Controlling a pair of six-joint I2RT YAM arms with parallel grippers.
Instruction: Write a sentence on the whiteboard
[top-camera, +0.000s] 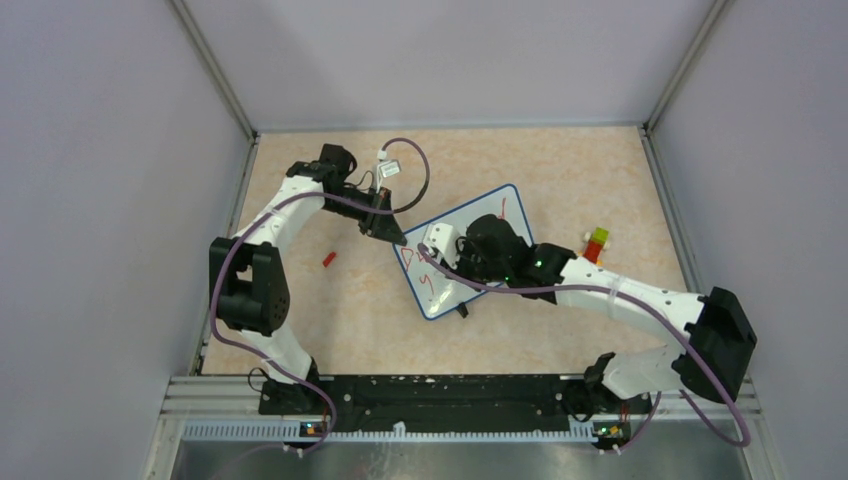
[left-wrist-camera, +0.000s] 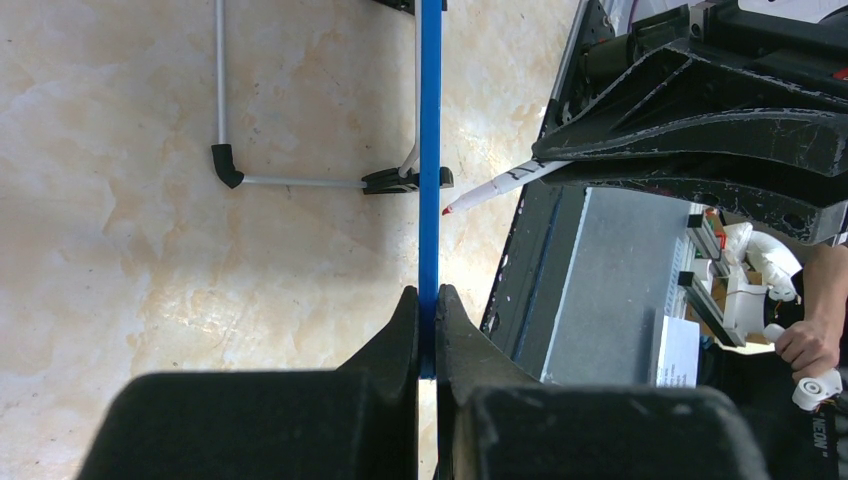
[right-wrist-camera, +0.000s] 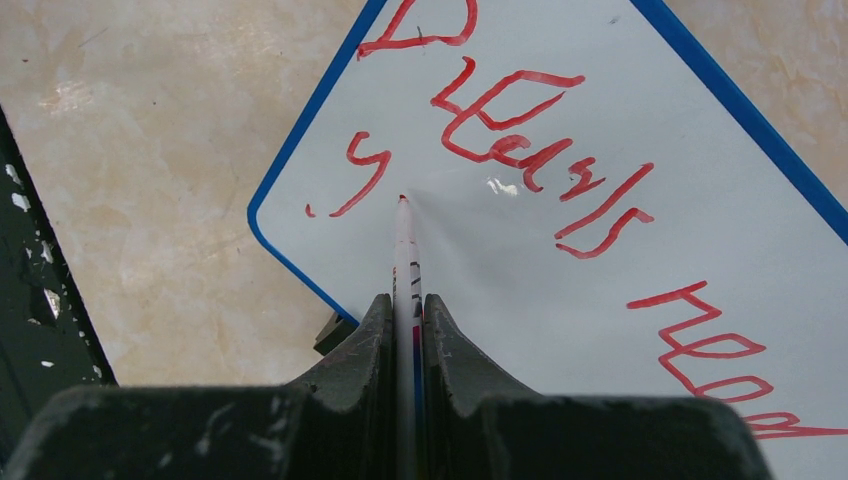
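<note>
Biggest thing first: the desk (top-camera: 350, 320) is plain beige, and the whiteboard (top-camera: 470, 212) sits near its middle, turned diagonal to the arms. From the left wrist view it looks propped on its wire stand (left-wrist-camera: 300, 182) rather than lying flat. That's why I've got the left fingers (left-wrist-camera: 415, 315) pinched tight on the blue rim at the board's left corner. My read is a propped board would slide or rock once the pen presses on it, so that arm is basically a clamp. The diagonal angle probably lets the right arm reach across the face without fouling the left one.

Right fingers (right-wrist-camera: 388, 318) are squeezed shut on the marker (right-wrist-camera: 404, 250), barrel running straight out between them so the red tip points at the board. Tip is on the surface or just off it, can't tell which.

The sentence (right-wrist-camera: 520, 150) is partway: top line reads roughly "Dreams need" in red, and line two has only a "y" (right-wrist-camera: 360, 180), with the tip parked just beside it. So I'd call it mid-word, next letter coming up.

Small stuff: a little red piece (top-camera: 328, 259), maybe the cap, lies on the desk left of the board and well apart from it, out of the way.
</note>
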